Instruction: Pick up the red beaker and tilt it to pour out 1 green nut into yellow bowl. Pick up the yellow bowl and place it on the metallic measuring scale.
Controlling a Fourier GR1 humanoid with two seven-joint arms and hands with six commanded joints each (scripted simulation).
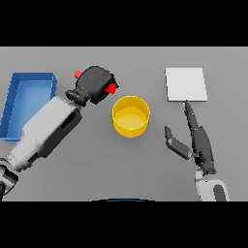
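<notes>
Grey table [97, 164], left hand clamped on the red beaker beside the yellow bowl.
Nearest, the right hand [196, 140] rests open toward the right edge, fingers straight, tips at the metallic scale [186, 84]. Bare surface surrounds the yellow bowl [131, 116] at the centre. Farther back the left hand [94, 83] hides most of the red beaker [112, 88]; a blue tray [14, 104] is cut off at the left edge.

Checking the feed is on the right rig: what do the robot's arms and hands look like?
Both arms have blocky white and light grey shells. Each ends in a dark, near-black hand: the left hand past a ribbed black wrist, the right hand with slim fingers and thumb. No cables or markings show.
</notes>
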